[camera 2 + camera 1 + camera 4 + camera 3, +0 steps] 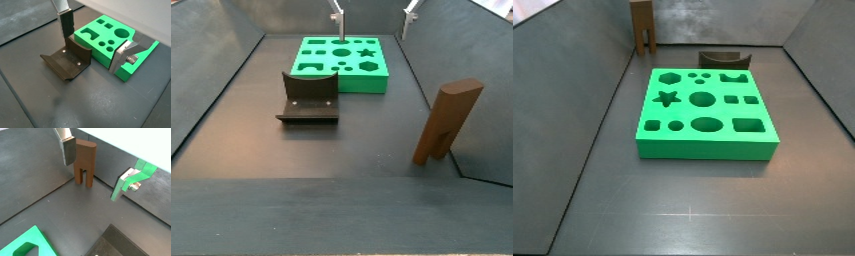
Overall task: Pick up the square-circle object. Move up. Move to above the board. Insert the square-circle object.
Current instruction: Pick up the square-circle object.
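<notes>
Hanging above the table, the gripper (67, 150) showed one finger right beside the square-circle object (85, 162), which stood upright in the corner, well apart from the board (704, 109); the gripper sat fully open

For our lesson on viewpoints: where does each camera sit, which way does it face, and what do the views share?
Wrist view: on the arm, looking down at the block; open tool shows.
Wrist view: on the arm, looking down at the board and curved block; tool shows.
Side view: beyond the board, facing the far block; no robot.
Side view: opposite end, block near; tool at top.
Shared: both side views show board, block, curved block.
</notes>
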